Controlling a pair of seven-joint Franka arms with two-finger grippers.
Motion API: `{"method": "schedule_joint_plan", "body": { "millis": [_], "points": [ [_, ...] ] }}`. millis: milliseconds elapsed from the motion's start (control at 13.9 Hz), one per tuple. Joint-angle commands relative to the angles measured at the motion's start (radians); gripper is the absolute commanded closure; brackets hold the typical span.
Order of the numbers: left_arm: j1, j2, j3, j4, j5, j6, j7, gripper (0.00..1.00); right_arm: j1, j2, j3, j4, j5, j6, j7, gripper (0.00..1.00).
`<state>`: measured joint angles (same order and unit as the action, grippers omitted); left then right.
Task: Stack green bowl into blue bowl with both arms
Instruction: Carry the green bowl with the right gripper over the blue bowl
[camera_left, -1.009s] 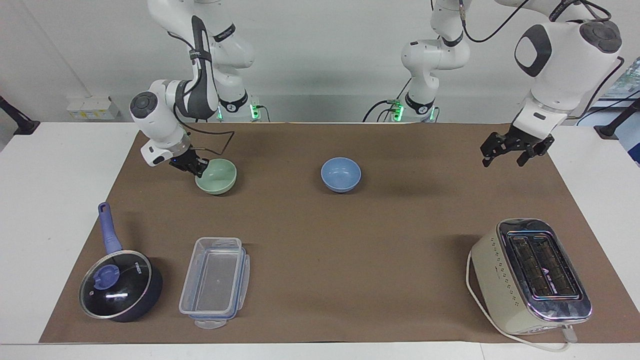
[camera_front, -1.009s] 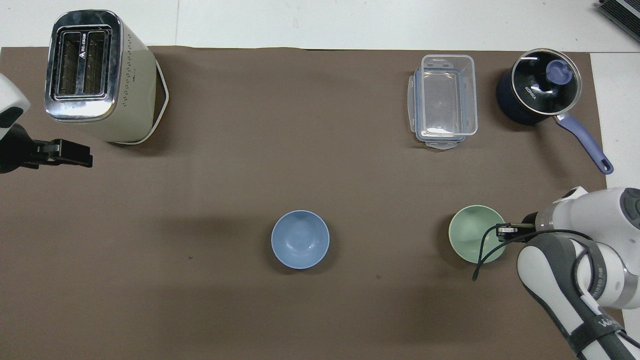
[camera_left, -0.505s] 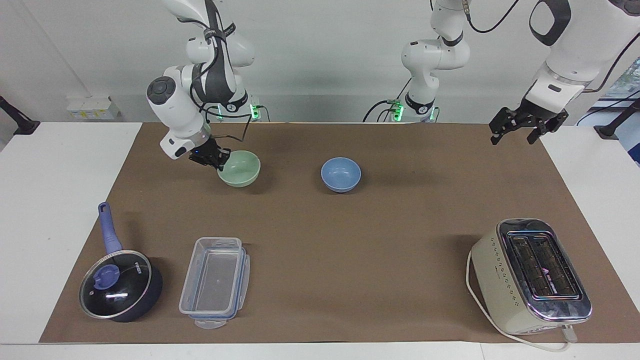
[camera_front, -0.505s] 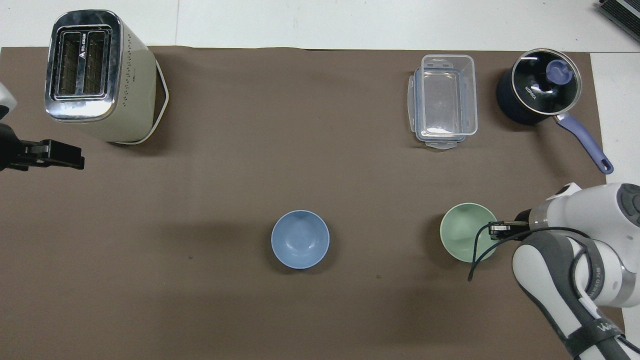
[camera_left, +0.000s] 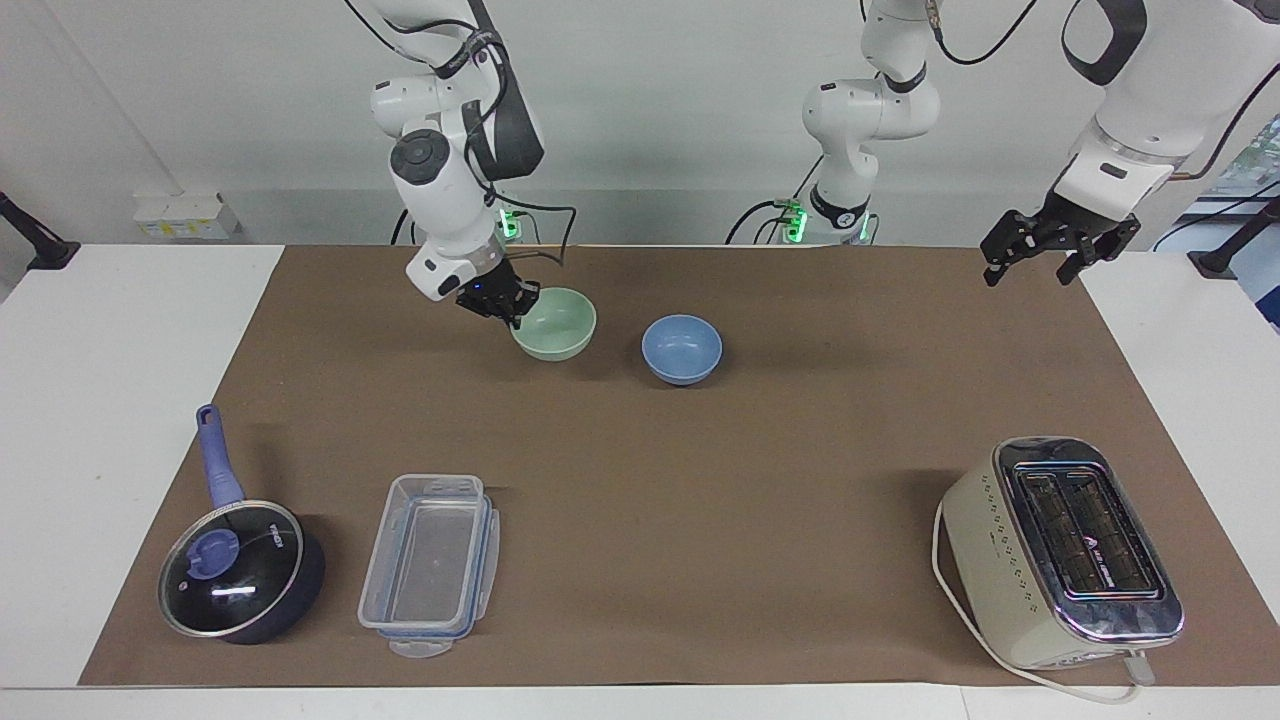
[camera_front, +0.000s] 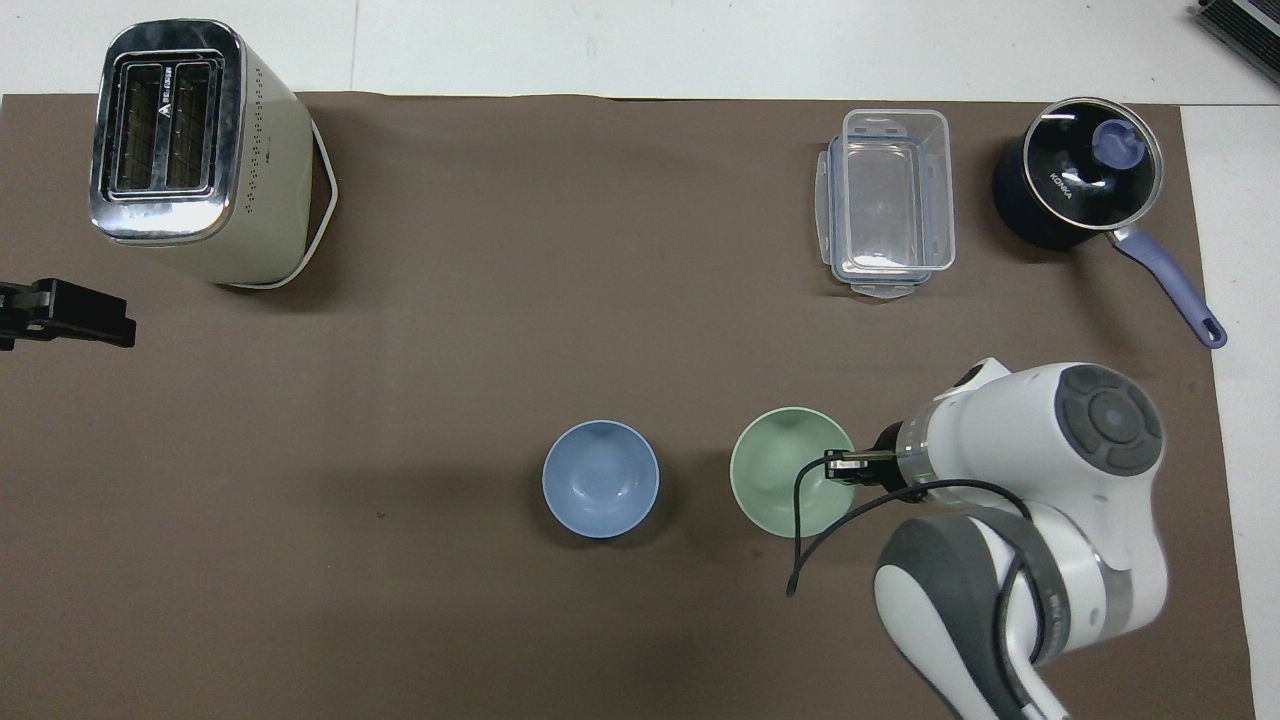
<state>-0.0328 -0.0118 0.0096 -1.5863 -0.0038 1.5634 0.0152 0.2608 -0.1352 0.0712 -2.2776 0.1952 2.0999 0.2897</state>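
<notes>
Bowls sit close together on the brown mat that covers the surface (camera_left: 640, 560): the green bowl (camera_left: 555, 324) hangs just above the mat beside the blue bowl (camera_left: 681, 349), toward the right arm's end, and the two are apart. The right gripper (camera_left: 497, 303) is clamped on the green bowl's rim at the edge turned away from the blue bowl, and the bowl's shadow on the mat shows it lifted. The blue bowl rests upright near the middle of the edge by the robots. The left gripper (camera_left: 1040, 251) hangs in the air over the mat about midway along the left arm's end, its fingers spread apart and holding nothing. A cream toaster (camera_left: 1060, 555) stands at the corner away from the robots at that same end. A clear plastic container (camera_left: 430, 563) and a dark lidded saucepan (camera_left: 240, 570) with a blue handle stand side by side near the other corner along that edge.
</notes>
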Motion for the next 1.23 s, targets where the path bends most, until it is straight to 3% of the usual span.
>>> {"method": "schedule_joint_plan", "body": {
  "millis": [0,432,1153],
  "points": [
    [0.007,0.009,-0.007,0.020,0.019,-0.025,0.002,0.00,0.095,0.052,0.001,0.078,0.042,0.015,0.144,1.00],
    [0.008,0.009,-0.007,0.020,0.019,-0.025,0.003,0.00,0.244,0.172,0.001,0.157,0.092,0.100,0.272,1.00],
    [0.010,0.009,-0.007,0.020,0.019,-0.025,0.003,0.00,0.294,0.232,0.001,0.136,0.092,0.189,0.335,1.00]
  ]
}}
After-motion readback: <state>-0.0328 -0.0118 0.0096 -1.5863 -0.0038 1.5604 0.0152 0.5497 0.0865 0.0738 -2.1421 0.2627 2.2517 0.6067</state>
